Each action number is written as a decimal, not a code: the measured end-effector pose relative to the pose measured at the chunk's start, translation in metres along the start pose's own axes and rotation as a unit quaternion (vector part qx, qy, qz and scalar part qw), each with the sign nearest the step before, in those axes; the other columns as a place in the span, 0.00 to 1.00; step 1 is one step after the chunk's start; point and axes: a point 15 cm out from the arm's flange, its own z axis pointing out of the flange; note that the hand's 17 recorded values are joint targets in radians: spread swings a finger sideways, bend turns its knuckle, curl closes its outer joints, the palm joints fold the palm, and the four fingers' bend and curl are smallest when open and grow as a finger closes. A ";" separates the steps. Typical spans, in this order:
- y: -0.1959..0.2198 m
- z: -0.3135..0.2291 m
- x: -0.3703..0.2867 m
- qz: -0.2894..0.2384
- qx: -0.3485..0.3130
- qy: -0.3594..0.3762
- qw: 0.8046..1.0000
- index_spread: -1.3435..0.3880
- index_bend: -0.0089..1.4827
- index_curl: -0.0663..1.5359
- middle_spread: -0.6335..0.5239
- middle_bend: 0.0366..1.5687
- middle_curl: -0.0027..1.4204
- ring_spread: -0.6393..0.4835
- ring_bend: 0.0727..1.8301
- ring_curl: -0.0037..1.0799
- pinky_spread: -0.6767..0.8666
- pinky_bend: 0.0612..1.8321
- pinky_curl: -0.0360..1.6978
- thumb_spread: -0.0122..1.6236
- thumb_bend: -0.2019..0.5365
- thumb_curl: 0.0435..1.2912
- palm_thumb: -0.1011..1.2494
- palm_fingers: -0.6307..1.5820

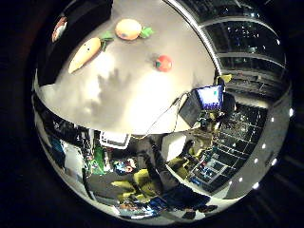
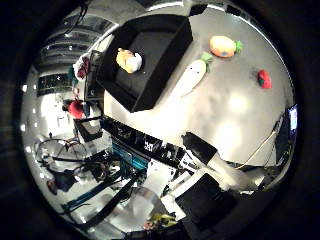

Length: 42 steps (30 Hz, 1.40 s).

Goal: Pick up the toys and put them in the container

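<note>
No part of the hand is seen in either palm view, so whether it is open, closed or holding anything cannot be told. It is judged to be well above the table (image 2: 220, 125), with every toy well apart from the palm. The black container (image 2: 150, 55) is seen below, with one yellow plush toy (image 2: 128, 60) already in it. Just beside its wall lies the carrot toy (image 2: 192, 76); further out lie the orange toy (image 2: 223, 46) and the small red toy (image 2: 264, 78). A descent onto the carrot could be spoiled by fingers catching the container wall. A laptop (image 1: 209, 97) stands at the table edge, clear of the toys.
</note>
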 end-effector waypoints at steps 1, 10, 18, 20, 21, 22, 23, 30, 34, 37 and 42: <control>0.003 0.007 -0.002 -0.004 -0.003 -0.001 1.000 0.52 0.13 0.24 0.61 0.10 0.22 0.74 0.07 0.20 0.68 0.14 0.20 0.60 0.25 0.27 0.66 0.34; -0.029 0.040 -0.016 -0.051 0.034 0.019 0.998 0.50 0.12 0.23 0.59 0.10 0.22 0.72 0.07 0.21 0.68 0.14 0.20 0.58 0.25 0.30 0.72 0.35; -0.066 0.057 -0.028 -0.091 0.059 0.038 0.993 0.48 0.12 0.22 0.58 0.10 0.21 0.71 0.08 0.23 0.68 0.15 0.20 0.56 0.25 0.33 0.77 0.35; -0.070 0.069 -0.029 -0.102 0.053 0.044 0.992 0.48 0.12 0.22 0.58 0.10 0.21 0.71 0.08 0.23 0.67 0.15 0.20 0.56 0.24 0.34 0.78 0.35; -0.071 0.077 -0.029 -0.107 0.047 0.045 0.992 0.48 0.12 0.22 0.58 0.10 0.21 0.70 0.08 0.23 0.68 0.15 0.20 0.56 0.24 0.34 0.78 0.35; -0.072 0.082 -0.029 -0.110 0.043 0.044 0.992 0.48 0.12 0.22 0.58 0.10 0.21 0.70 0.08 0.23 0.68 0.15 0.20 0.55 0.25 0.34 0.78 0.35; -0.073 0.086 -0.030 -0.112 0.041 0.044 0.992 0.47 0.12 0.22 0.58 0.10 0.21 0.70 0.08 0.24 0.68 0.15 0.20 0.55 0.25 0.35 0.79 0.35; -0.090 0.122 -0.032 -0.131 0.037 0.043 0.990 0.47 0.13 0.23 0.57 0.10 0.21 0.70 0.08 0.24 0.68 0.15 0.20 0.54 0.24 0.36 0.80 0.36; -0.098 0.135 -0.029 -0.132 0.034 0.041 0.990 0.47 0.13 0.23 0.57 0.10 0.20 0.70 0.07 0.24 0.68 0.14 0.20 0.54 0.24 0.37 0.80 0.36; -0.108 0.142 -0.025 -0.132 0.034 0.040 0.990 0.47 0.13 0.23 0.56 0.09 0.20 0.69 0.07 0.24 0.68 0.14 0.20 0.54 0.24 0.37 0.80 0.36; -0.121 0.154 -0.016 -0.133 0.028 0.039 0.990 0.47 0.13 0.24 0.56 0.09 0.20 0.69 0.07 0.24 0.68 0.14 0.20 0.54 0.25 0.38 0.81 0.37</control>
